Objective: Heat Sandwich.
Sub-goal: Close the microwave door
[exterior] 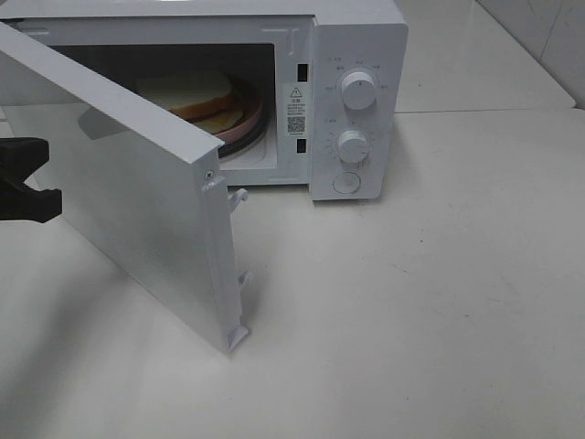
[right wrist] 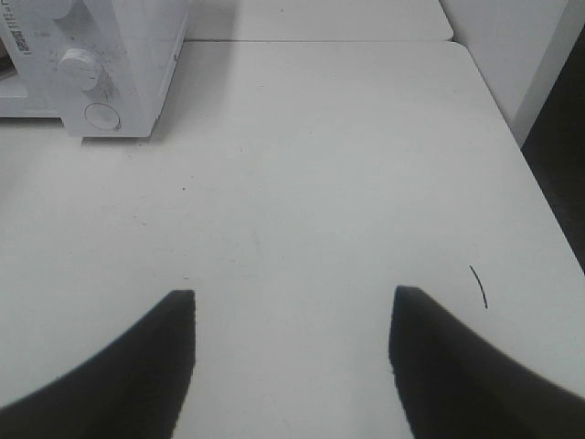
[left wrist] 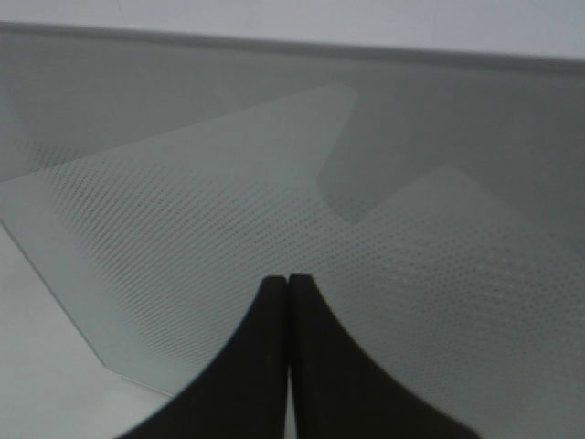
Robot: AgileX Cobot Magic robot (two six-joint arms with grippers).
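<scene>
There's the sandwich (exterior: 196, 94) in the microwave (exterior: 361, 37) at eleven o'clock, left gripper (left wrist: 290, 278) pinched tight by the door (exterior: 128, 174) at nine, right gripper (right wrist: 292, 306) spread wide.

We find print on one label only: a small white sticker (exterior: 296, 110) on the front frame of the microwave (exterior: 361, 37), between the cavity opening and the control panel. At its top stands a warning triangle (exterior: 296, 93). Under that run a few lines of fine print, too small for us to read, and at its foot sits a QR code (exterior: 296, 123). Around the upper dial (exterior: 358, 90) and the lower dial (exterior: 353, 144) we see tiny grey scale marks and captions, but they are illegible to us, in the right wrist view as well.
</scene>
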